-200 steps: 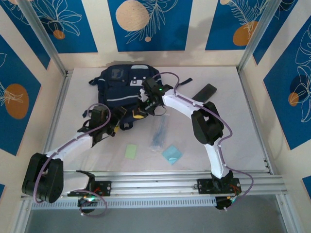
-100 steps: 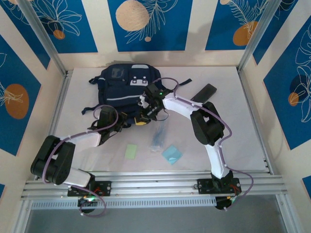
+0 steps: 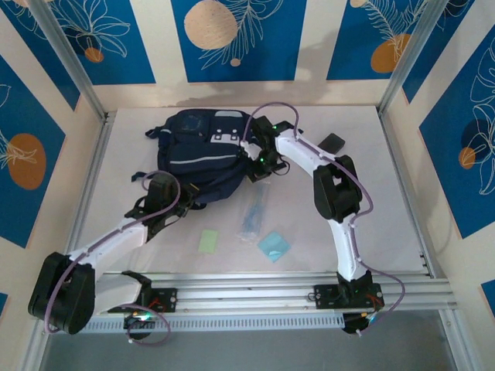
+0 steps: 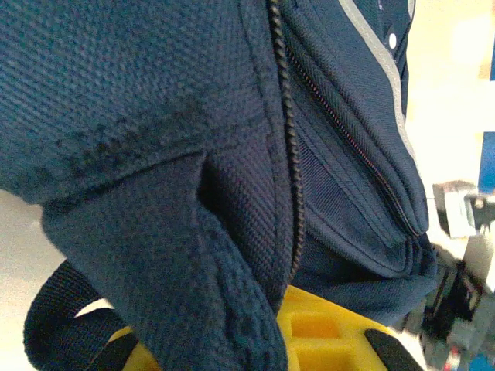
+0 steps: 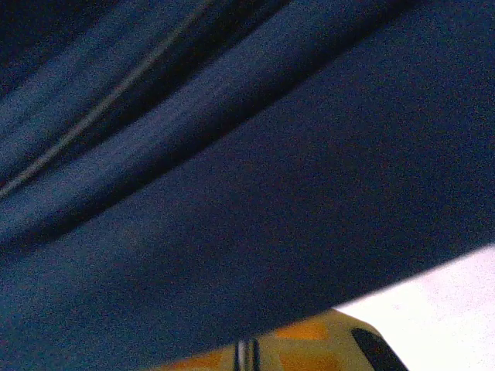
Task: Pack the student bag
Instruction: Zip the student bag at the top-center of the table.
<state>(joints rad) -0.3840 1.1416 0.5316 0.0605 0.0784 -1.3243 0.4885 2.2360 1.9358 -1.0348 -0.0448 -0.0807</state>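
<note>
White bench (image 3: 371, 224): we see the left end effector (image 3: 184, 202) and right end effector (image 3: 251, 154) each clamped on bag (image 3: 197, 151) fabric; either pinch may slip, collapsing it.

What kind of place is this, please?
Probably a robot test cell, not a home: aluminium posts and printed blue panels enclose a white table, and a rail at its near edge carries two arms.

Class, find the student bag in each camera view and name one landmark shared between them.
Top external: the student bag lies left of centre at the table's far side.
Left wrist: close up, top left down to bottom centre.
Right wrist: blurred, across top and middle.
Shared landmark: its light grey trim, probably the thin pale line in the right wrist.
</note>
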